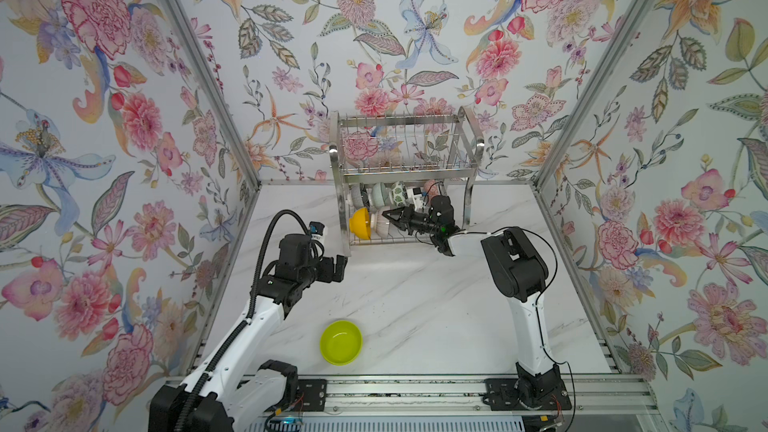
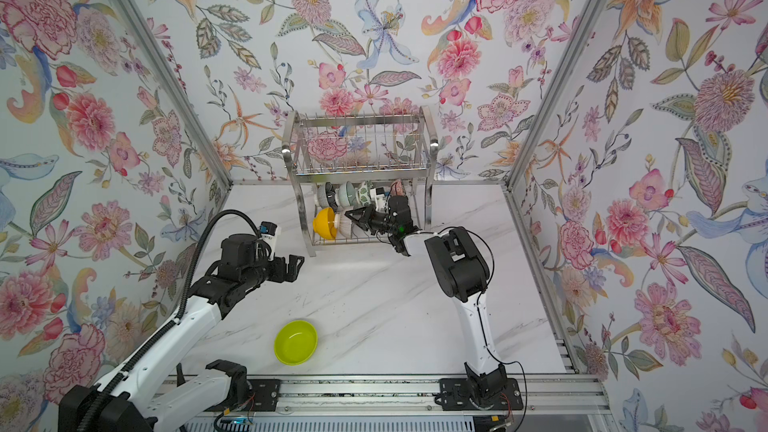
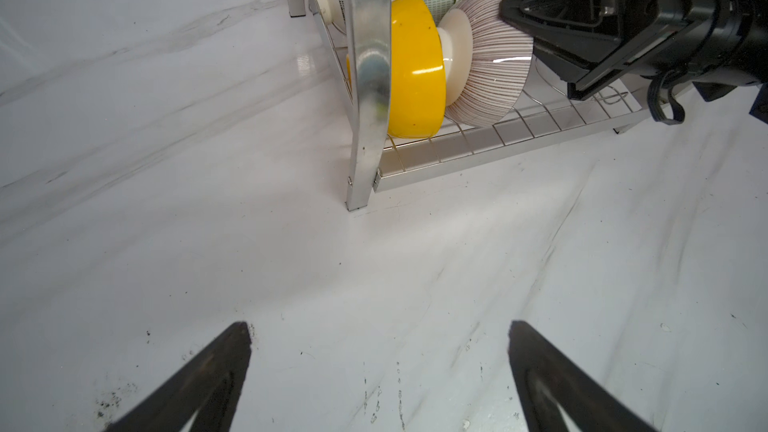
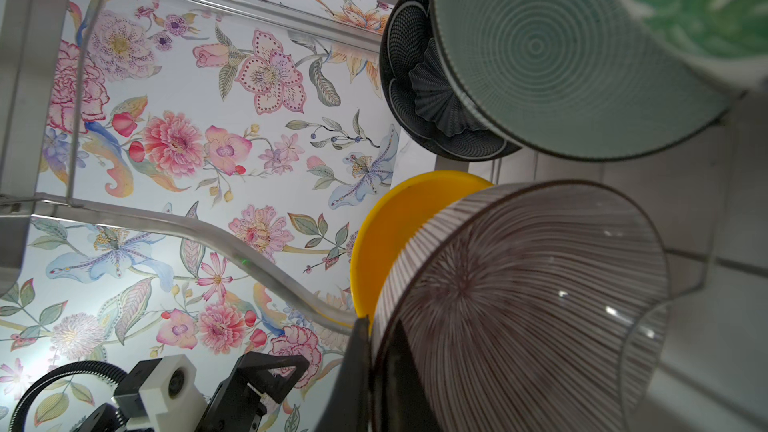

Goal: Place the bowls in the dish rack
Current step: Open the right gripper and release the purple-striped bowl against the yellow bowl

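The right tool (image 1: 387, 216) is pinched shut on the rim of the ribbed bowl (image 3: 486, 60), in the lower tier of the dish rack (image 1: 409, 120) against the yellow bowl (image 3: 415, 68); a clumsy release could tip it or shove its neighbour. The left tool (image 3: 380, 328) gapes empty; the lime green bowl (image 1: 340, 342) sits on the surface (image 1: 415, 305).

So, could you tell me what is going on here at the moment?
The right gripper is pinching the rim of the ribbed bowl, which stands on edge on the bottom shelf of the dish rack, next to the yellow bowl. Behind them stand other bowls. The left gripper hangs open above the table beside the rack, holding nothing. One green bowl sits on the table, not yet loaded.
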### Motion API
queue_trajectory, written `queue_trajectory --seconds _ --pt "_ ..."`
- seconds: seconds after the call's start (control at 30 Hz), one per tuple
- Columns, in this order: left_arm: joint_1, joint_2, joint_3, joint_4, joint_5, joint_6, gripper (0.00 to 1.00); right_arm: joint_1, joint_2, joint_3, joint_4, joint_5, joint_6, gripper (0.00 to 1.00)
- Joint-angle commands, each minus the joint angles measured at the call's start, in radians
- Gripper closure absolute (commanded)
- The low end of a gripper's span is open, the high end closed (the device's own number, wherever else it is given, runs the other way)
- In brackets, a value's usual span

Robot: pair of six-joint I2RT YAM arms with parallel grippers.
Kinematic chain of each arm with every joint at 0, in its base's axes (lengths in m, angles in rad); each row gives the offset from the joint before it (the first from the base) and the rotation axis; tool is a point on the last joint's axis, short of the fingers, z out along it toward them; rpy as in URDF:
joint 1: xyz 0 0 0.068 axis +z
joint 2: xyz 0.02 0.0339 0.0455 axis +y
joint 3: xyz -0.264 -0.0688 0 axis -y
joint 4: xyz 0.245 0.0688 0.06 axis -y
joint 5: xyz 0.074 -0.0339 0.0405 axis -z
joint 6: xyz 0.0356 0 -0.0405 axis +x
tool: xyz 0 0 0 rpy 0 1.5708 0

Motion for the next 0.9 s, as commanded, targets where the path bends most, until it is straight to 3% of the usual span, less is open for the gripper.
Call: queue_trajectory --seconds 0.0,0.33,0.87 --pt "0.007 0.006 -0.008 0.012 0.007 0.014 0.01 -0.003 -0.018 0.039 -0.063 -0.019 -0.089 0.92" --pt "0.007 0.012 -0.004 0.011 0.006 0.013 0.01 0.005 -0.063 0.083 -0.259 0.023 -0.250 0.85" --pt "0.007 0.006 -0.003 0.009 -0.009 0.013 0.01 0.015 -0.134 0.067 -0.332 0.093 -0.350 0.76"
